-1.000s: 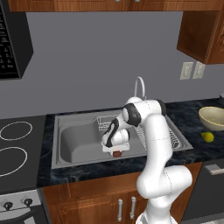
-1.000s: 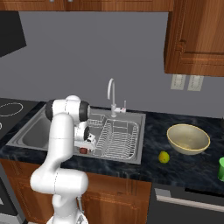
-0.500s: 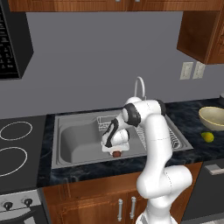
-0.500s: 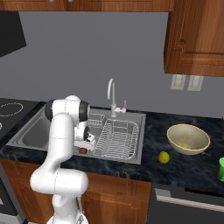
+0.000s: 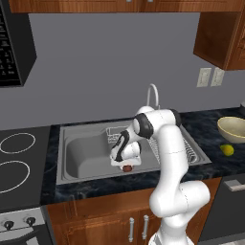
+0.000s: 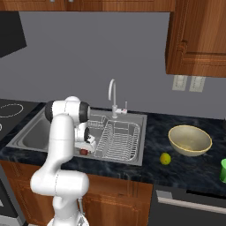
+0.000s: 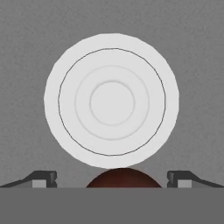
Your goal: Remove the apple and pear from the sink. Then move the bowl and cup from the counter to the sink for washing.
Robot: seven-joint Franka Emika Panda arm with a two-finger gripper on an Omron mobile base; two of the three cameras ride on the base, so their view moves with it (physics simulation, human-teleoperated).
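Step now: You are taking the apple (image 7: 124, 178) out of the sink (image 5: 81, 160). This is the first fruit job that is left.
Pear: The pear (image 6: 165, 158) already lies on the counter (image 6: 194, 170), just beside the bowl (image 6: 190, 140).
Apple: It sits low in the sink, near the front wall and close to the round drain (image 7: 111, 101).
Gripper: Your gripper (image 7: 111, 180) is down in the sink with its two tips wide apart. The apple sits between them. It holds nothing yet.
Next move: I think you should go a little lower, then close the tips on the apple and lift it straight up.
Edges: The front wall of the sink is close to the hand. The wire rack (image 6: 117, 141) is just beside it on the other side.
Open room: Up is the free way out. The faucet (image 6: 112, 95) stands at the back, so lift before you swing.
Later: The bowl and the green cup (image 6: 223, 170) wait on the counter.
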